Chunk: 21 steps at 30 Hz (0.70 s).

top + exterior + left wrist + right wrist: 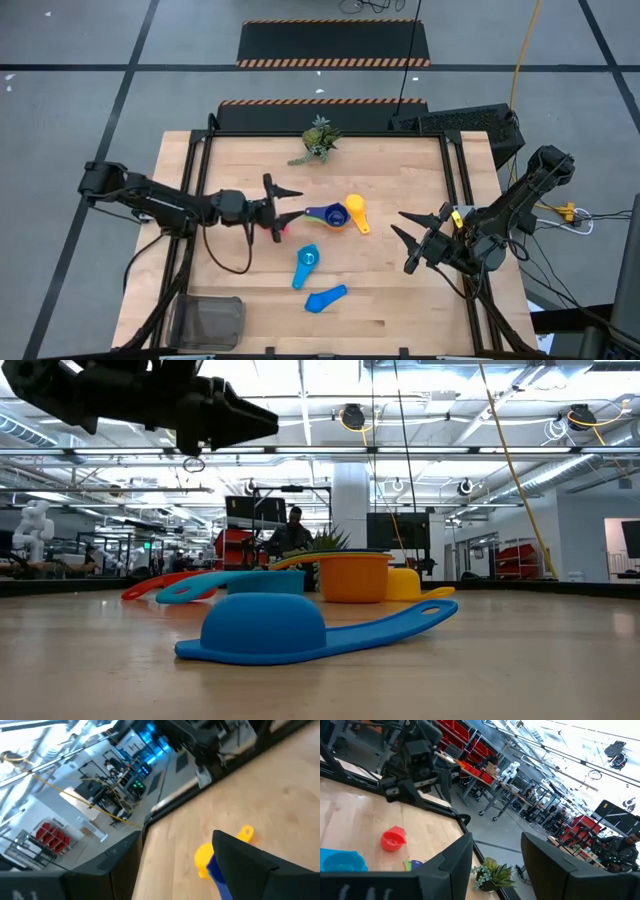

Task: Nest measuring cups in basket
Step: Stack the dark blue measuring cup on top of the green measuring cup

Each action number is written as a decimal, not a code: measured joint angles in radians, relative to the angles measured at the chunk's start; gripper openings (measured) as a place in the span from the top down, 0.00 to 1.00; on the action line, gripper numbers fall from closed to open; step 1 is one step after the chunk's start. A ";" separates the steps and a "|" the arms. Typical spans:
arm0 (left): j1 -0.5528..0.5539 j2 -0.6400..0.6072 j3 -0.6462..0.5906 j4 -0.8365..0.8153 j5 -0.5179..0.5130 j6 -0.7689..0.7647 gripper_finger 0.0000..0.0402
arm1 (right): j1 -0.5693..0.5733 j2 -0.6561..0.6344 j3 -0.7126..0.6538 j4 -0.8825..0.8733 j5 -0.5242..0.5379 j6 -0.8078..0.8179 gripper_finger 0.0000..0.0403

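On the table's middle sit a dark blue measuring cup, nested in an orange one, and a yellow cup. A light blue cup [305, 262] and a blue cup [325, 298], mouth down, lie nearer the front edge. A small red cup [393, 840] stands upright on the wood. My left gripper [296, 204] hangs open above the table, just left of the nested cups, with the red cup below its near finger. My right gripper [400, 226] waits open at the right, holding nothing. The dark mesh basket [210, 320] stands at the near left corner.
A small green plant [317, 140] stands at the table's far edge. Black frame rails [455, 170] run along the table's sides. Bare wood lies between the cups and the basket.
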 joint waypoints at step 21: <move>0.060 0.095 0.201 -0.519 0.066 -0.555 0.34 | -0.012 0.000 0.000 0.004 -0.002 -0.034 0.59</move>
